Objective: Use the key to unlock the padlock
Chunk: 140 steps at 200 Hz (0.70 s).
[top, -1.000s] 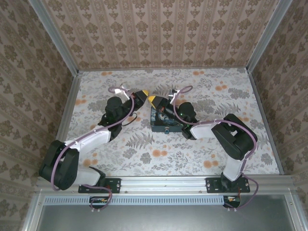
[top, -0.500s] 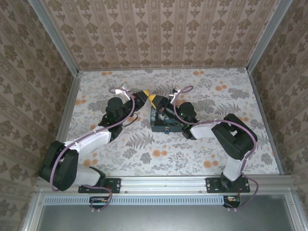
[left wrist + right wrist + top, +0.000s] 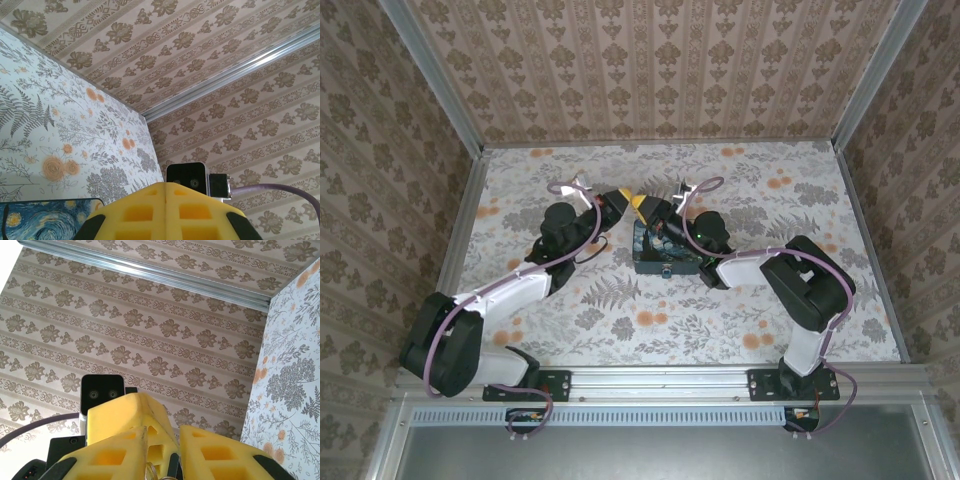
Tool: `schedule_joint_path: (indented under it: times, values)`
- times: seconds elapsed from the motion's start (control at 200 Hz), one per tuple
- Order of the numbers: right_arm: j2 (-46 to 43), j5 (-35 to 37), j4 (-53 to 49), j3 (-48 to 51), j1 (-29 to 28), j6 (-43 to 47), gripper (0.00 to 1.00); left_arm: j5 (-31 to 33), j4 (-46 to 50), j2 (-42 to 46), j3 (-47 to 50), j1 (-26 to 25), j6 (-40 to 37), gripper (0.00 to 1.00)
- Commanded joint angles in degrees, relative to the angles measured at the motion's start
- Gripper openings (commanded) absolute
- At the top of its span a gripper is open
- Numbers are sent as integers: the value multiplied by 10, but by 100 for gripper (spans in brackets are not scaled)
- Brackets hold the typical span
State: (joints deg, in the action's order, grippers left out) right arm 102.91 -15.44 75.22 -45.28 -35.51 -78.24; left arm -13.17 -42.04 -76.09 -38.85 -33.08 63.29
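Observation:
My left gripper [image 3: 620,198] and right gripper [image 3: 641,207] meet tip to tip above the back left corner of the dark-blue painted box [image 3: 665,252]. A small bluish shape at the box's near face looks like the padlock [image 3: 663,270]. In the left wrist view the left gripper [image 3: 165,186] is shut, its yellow pads pressed flat together. In the right wrist view the right gripper [image 3: 167,432] has its fingers apart, with the left gripper's yellow tip [image 3: 125,410] in the gap. A thin metal ring [image 3: 151,473] shows low between them. The key itself is hidden.
The table [image 3: 740,320] has a floral cover and patterned walls on three sides. An aluminium rail [image 3: 670,378] runs along the near edge by the arm bases. A corner of the box [image 3: 45,220] shows at the bottom left of the left wrist view.
The right gripper's fingers have opened slightly; the two tips were already together. The box has not moved.

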Motion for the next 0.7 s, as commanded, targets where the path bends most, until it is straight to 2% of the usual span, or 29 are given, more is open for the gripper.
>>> schedule_joint_path:
  times: [0.0,0.42,0.695]
  values:
    - [-13,-11,15,10,0,10,27,2,-6,14,-7,-3,-8,0]
    - [-25,-22,17,25,-3,21,26,5,-5,6,-10,-3,-10,0]
    - [-21,-34,15,17,-10,26,30,7,-4,5,-11,-3,-11,0]
